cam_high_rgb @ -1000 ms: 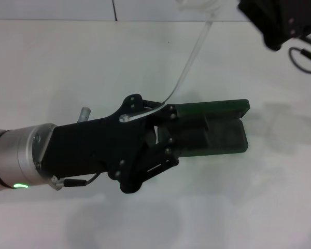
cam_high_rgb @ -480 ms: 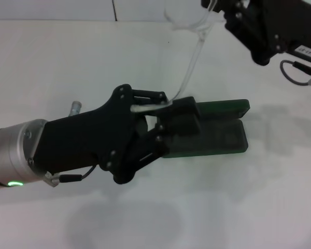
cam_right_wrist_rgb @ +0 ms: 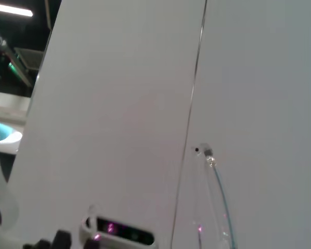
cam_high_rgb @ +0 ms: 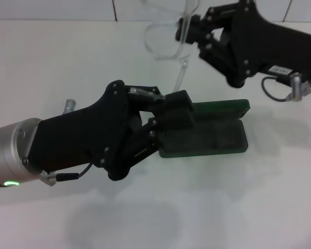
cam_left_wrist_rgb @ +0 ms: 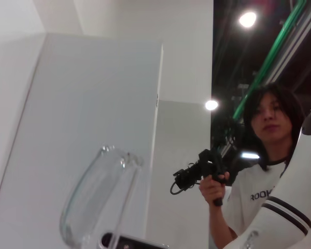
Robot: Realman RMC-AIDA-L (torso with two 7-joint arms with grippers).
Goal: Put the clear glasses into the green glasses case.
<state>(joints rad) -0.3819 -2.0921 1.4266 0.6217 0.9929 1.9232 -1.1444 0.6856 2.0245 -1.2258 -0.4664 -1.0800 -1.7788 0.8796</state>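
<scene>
Gripping the clear glasses (cam_high_rgb: 168, 39), right gripper (cam_high_rgb: 189, 28) fingers; temple tip reaches left gripper (cam_high_rgb: 163, 104).

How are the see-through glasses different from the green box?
The clear glasses are transparent; the green glasses case is dark green and solid. The glasses are held up in the air by the right gripper; the case lies open on the table, with the left gripper above it.

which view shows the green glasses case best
The head view: the green glasses case lies open on the table, lid and lined tray both visible, with the left gripper covering its near end. The left wrist view shows a lens of the clear glasses but no case. The right wrist view shows part of the glasses but no case either.
</scene>
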